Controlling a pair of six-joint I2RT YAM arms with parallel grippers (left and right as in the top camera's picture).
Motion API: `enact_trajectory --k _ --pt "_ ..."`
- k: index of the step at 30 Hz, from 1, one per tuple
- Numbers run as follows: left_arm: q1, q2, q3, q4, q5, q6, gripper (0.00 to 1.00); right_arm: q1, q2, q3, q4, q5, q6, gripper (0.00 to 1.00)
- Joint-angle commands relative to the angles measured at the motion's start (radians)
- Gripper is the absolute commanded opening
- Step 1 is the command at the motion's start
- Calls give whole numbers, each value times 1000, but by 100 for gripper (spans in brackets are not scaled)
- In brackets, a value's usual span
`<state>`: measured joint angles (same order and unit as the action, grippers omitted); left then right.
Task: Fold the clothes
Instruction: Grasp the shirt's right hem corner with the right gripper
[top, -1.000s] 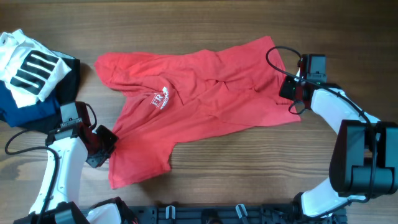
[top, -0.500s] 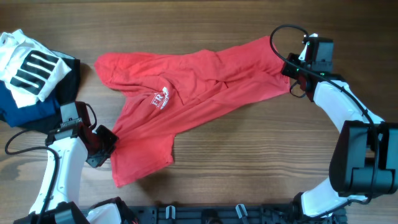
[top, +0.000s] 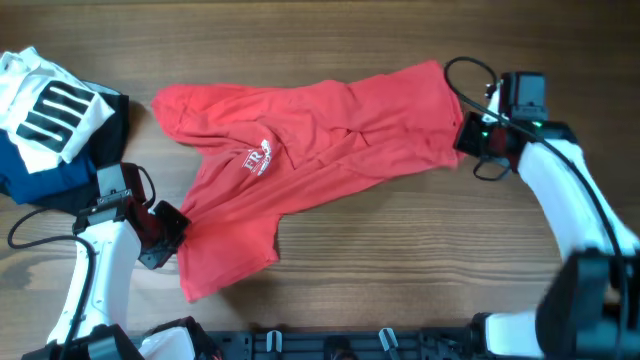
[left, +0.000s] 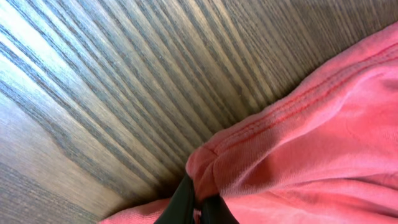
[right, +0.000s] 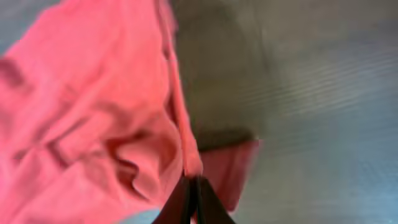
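The red T-shirt (top: 320, 160) lies crumpled and stretched across the wooden table, white lettering (top: 258, 160) facing up. My left gripper (top: 172, 228) is shut on its lower left edge; the left wrist view shows the pinched hem (left: 211, 171) at the black fingertips (left: 198, 208). My right gripper (top: 466, 136) is shut on the shirt's right edge; the right wrist view shows red cloth (right: 106, 118) bunched above the closed fingertips (right: 193, 196), lifted off the table.
A pile at the far left holds a white garment with black stripes (top: 45, 105) on navy (top: 40, 175) and black folded clothes. A black rail (top: 330, 345) runs along the front edge. Cables loop by both wrists.
My right gripper has pulled the shirt's right edge up and to the right, then slightly down, stretching the cloth. The lower flap has drawn in. The left arm has not moved.
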<state>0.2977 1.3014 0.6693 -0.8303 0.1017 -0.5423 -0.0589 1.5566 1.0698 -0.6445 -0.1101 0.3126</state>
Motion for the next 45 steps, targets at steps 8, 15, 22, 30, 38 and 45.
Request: enact_trajectory --k 8,15,22,30,38,45 --pt "9 -11 -5 1 -17 15 4 -2 -318 12 -89 137 79 4" --pt "9 -11 -5 -2 -17 15 4 -5 148 12 43 157 28 100" --pt "9 -11 -5 -1 -17 15 4 -4 147 12 -221 150 19 100" --pt "9 -11 -5 0 -17 15 4 -4 147 -85 -258 -25 -48 72" --pt "9 -11 -5 -1 -17 15 4 -4 147 -132 -150 -34 -46 37" --pt "9 -11 -5 -1 -17 15 4 -4 134 -124 -224 -34 -48 4"
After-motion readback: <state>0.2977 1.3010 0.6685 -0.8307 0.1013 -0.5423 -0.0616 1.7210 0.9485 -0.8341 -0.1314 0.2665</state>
